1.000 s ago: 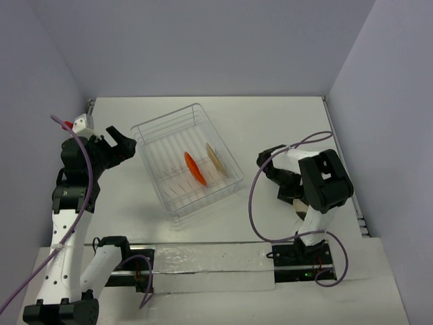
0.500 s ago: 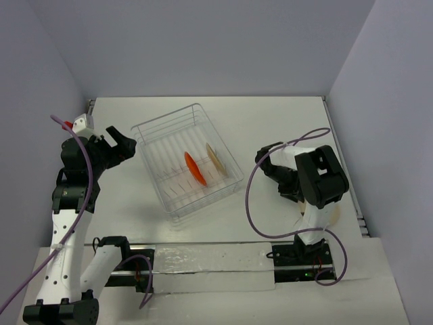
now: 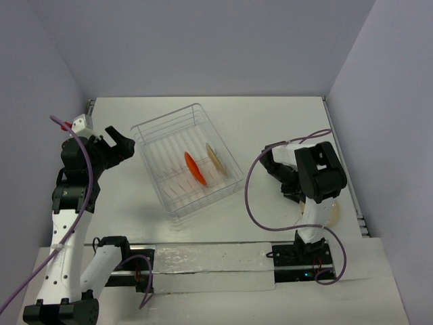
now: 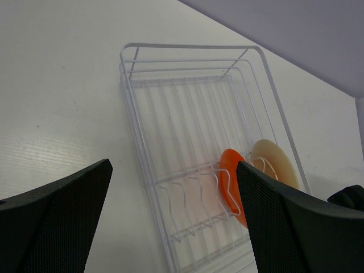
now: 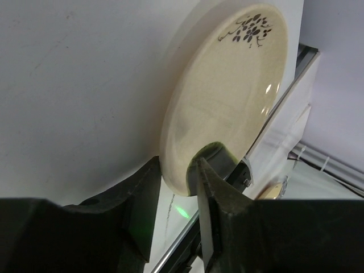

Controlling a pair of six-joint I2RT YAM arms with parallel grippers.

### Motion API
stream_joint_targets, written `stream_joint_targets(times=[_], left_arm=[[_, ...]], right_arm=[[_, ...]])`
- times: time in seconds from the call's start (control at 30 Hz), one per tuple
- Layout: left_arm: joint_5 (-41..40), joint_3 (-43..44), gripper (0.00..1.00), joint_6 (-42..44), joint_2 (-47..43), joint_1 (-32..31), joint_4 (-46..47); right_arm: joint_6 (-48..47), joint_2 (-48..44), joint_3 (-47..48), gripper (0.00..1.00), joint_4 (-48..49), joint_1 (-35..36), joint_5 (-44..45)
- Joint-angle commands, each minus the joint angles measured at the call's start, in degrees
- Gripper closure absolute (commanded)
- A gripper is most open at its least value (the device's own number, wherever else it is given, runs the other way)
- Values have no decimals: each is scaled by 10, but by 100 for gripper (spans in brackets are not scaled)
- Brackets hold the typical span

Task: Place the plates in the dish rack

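The wire dish rack [image 3: 157,137] stands mid-table, also in the left wrist view [image 4: 136,131]. An orange-red plate [image 3: 195,169] [image 4: 232,183] and a cream plate [image 3: 215,161] [image 4: 277,162] stand upright in its slots. My right gripper [image 5: 181,170] is closing on the rim of a second cream plate [image 5: 227,96] with a dark speckled mark, low over the table by its right edge. That plate peeks out beside the right arm [image 3: 335,211]. My left gripper [image 3: 119,145] [image 4: 173,196] is open and empty, left of the rack.
The table's right edge rail [image 3: 358,203] runs close beside the plate at my right gripper. A metal base strip [image 3: 203,261] runs along the near edge. The purple cable [image 3: 252,196] loops left of the right arm. Walls close in the back and sides.
The right arm has shifted slightly left, and the cream plate at its gripper now peeks out by the right edge. The left arm has not moved.
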Motion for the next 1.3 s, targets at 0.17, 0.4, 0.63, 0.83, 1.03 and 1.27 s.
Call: stream_joint_targets(times=[0.17, 0.4, 0.63, 0.83, 1.03, 1.27], left_arm=[[-19, 13, 1, 3, -5, 6, -1], [-24, 13, 1, 3, -6, 6, -2], [-28, 13, 1, 2, -6, 6, -3], [-27, 13, 1, 1, -4, 6, -2], [-27, 11, 1, 0, -2, 6, 1], [-28, 10, 1, -1, 3, 6, 2]], right_arm=[[-15, 19, 19, 76, 9, -17, 6], [-22, 17, 24, 91, 12, -25, 6], [-26, 19, 26, 100, 13, -29, 6], [-30, -39, 49, 100, -11, -17, 51], [-70, -149, 142, 100, -38, 18, 65], [-209, -271, 305, 100, 43, 127, -28]])
